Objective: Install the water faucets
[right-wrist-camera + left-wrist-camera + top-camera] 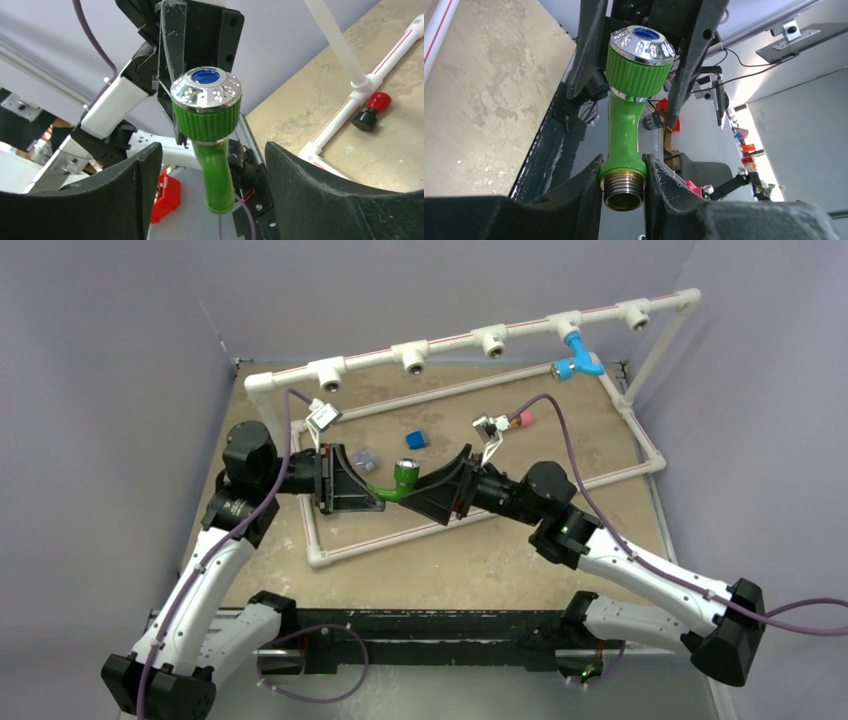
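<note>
The bright green faucet (397,483) hangs above the table between my two grippers. My left gripper (372,498) is shut on its collar just above the brass threaded end, as the left wrist view shows (624,184), with the faucet (626,125) pointing away from it and its chrome, blue-centred cap far off. My right gripper (425,490) is open. In the right wrist view its jaws (213,172) stand wide on either side of the faucet (212,150) without touching it. The light blue faucet (583,355) hangs from a T-fitting on the raised white pipe at the back right.
A white pipe frame (470,515) lies on the brown table, with a raised rail of several T-fittings (413,357) behind. A blue block (416,439), a small pale piece (366,458) and a pink-capped cylinder (522,420) lie inside the frame.
</note>
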